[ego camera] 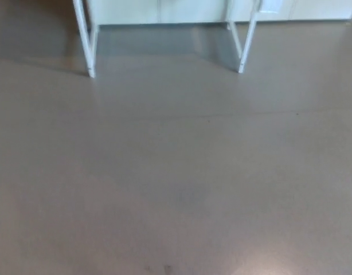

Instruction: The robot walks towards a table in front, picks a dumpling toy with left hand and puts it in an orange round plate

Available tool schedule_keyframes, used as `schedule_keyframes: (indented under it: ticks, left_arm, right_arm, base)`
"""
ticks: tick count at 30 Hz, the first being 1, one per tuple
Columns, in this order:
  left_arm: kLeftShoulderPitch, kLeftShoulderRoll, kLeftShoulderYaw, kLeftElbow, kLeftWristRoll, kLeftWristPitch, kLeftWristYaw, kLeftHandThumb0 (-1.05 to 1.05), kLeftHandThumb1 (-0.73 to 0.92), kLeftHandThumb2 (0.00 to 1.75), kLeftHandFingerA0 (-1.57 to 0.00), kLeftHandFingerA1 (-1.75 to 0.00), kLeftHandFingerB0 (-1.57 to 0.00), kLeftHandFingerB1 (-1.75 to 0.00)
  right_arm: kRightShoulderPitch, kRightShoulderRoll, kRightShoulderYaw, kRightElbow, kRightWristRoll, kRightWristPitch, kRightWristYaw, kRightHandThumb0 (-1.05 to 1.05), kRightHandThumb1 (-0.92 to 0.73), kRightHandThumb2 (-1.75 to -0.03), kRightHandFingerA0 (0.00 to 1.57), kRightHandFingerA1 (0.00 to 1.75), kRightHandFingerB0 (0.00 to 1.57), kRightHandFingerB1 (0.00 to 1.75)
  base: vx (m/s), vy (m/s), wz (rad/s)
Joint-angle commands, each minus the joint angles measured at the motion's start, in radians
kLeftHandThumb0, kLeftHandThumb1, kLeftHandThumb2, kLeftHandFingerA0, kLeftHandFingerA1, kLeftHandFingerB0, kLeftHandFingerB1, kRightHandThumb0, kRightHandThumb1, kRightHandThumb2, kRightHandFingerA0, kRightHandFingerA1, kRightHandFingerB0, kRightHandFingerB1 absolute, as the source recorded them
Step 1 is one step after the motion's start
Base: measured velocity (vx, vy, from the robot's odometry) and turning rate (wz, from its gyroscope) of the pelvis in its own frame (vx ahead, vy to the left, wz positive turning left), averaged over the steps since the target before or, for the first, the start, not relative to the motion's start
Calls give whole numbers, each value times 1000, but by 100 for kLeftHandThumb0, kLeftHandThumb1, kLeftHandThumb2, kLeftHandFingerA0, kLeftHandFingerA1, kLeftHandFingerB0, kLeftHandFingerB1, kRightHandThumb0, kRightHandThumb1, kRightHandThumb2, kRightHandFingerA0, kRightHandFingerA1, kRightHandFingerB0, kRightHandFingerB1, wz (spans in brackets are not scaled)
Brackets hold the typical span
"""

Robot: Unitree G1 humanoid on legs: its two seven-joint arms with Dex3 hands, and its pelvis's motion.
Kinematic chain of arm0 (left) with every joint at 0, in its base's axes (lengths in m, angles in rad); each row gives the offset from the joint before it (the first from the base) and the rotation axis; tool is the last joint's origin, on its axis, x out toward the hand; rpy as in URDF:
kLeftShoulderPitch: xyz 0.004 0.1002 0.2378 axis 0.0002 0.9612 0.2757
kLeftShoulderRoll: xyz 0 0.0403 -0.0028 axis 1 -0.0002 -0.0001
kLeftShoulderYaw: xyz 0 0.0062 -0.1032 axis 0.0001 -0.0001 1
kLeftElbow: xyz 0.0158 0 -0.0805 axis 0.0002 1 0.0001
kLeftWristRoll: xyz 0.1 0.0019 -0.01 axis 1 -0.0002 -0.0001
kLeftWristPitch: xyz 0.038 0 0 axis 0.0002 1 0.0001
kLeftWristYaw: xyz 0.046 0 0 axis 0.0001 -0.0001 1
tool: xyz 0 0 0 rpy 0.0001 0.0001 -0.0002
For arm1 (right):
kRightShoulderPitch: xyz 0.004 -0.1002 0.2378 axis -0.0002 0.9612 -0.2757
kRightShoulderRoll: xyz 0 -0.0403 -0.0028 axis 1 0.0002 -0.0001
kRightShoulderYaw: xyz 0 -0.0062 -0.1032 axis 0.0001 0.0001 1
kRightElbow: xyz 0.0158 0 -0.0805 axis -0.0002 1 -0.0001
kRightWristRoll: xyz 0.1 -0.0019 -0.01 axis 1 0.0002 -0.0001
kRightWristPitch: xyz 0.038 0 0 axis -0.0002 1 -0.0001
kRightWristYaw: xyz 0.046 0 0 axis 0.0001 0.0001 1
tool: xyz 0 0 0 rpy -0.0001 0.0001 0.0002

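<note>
Grey-brown floor point(176, 172), smooth, slightly blurred, fills nearly the whole head view. Two white table legs point(87, 40) point(246, 40) stand at the top edge before white cabinet fronts. Robot hands: neither visible, pose unknown. Dumpling toy and orange plate: out of sight, tabletop beyond frame.

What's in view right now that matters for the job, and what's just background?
For the job: table legs ahead. The dumpling toy, the plate and both hands are out of view.

Background: floor, white cabinets behind, small dark marks on the floor.
</note>
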Motion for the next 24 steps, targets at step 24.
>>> schedule_keyframes:
  ticks: [24]
  left_arm:
    - [14,9,8,-3,-61,-27,-39,9,61,62,-38,-47,-44,-36]
  right_arm:
    - [22,-17,4,19,17,-65,-8,-24,3,-123,62,129,20,91]
  base:
    - [322,-71,14]
